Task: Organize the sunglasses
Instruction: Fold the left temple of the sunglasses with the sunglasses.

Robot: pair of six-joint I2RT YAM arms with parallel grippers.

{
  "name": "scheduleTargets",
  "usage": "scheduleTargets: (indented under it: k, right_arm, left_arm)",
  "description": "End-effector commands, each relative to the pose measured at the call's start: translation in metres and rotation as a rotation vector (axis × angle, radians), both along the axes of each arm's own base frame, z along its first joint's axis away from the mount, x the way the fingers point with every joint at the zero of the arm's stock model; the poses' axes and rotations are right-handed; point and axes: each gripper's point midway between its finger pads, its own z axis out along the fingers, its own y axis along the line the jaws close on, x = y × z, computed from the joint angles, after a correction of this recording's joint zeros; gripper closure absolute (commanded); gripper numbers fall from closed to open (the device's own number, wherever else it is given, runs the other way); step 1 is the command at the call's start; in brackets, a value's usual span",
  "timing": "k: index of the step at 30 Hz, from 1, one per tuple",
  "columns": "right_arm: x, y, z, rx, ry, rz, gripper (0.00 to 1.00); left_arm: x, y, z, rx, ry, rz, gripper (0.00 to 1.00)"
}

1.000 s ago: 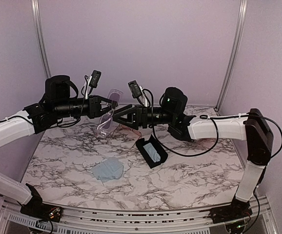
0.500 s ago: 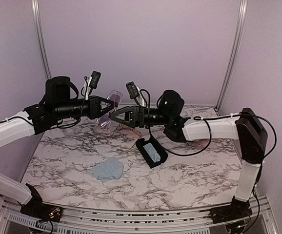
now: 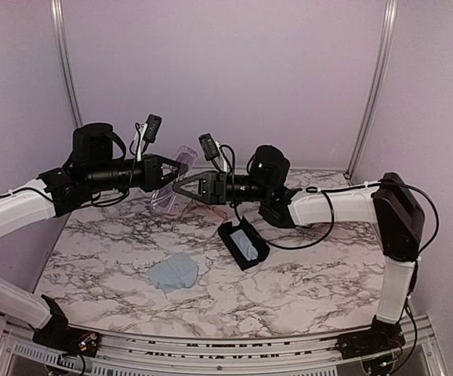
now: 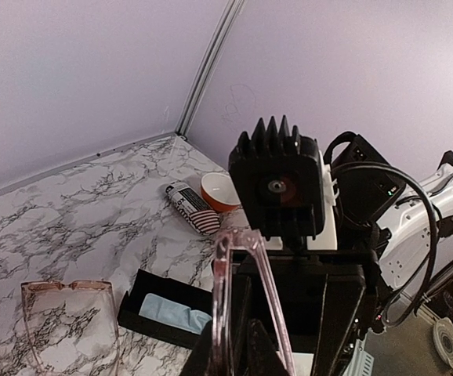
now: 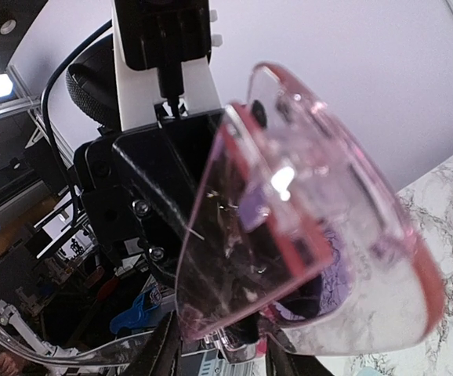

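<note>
Advancing since a second ago, the right gripper (image 3: 179, 188) narrows about the lilac-framed sunglasses (image 3: 168, 200) clamped aloft by the left gripper (image 3: 166, 169); contact unclear, handover likely.

Black oblong open case (image 3: 244, 244) sits mid-surface; crumpled pale-blue cloth (image 3: 173, 272) lies near-left of it; stars-and-stripes fabric case (image 4: 193, 210) beside round orange bowl (image 4: 220, 190), far right.

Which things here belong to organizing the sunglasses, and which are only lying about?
For the job: clear sunglasses, wire sunglasses, black case.
Lying about: striped case, orange bowl, loose blue cloth.
</note>
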Motion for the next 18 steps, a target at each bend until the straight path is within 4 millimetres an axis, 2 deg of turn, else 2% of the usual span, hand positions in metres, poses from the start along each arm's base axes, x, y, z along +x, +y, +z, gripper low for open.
scheduleTargets:
  k: [1, 11, 18]
  right_arm:
    - [-0.011, 0.002, 0.031, 0.071, -0.071, 0.033, 0.66]
    - [-0.002, 0.0, 0.033, 0.056, -0.087, -0.006, 0.74]
    - [0.002, -0.002, 0.035, 0.059, -0.09, -0.021, 0.74]
  left_arm:
    - [0.002, 0.005, 0.002, -0.005, -0.006, 0.021, 0.86]
    - [0.004, 0.012, 0.007, -0.01, -0.018, 0.067, 0.66]
    - [0.012, 0.018, 0.002, 0.026, -0.008, 0.123, 0.59]
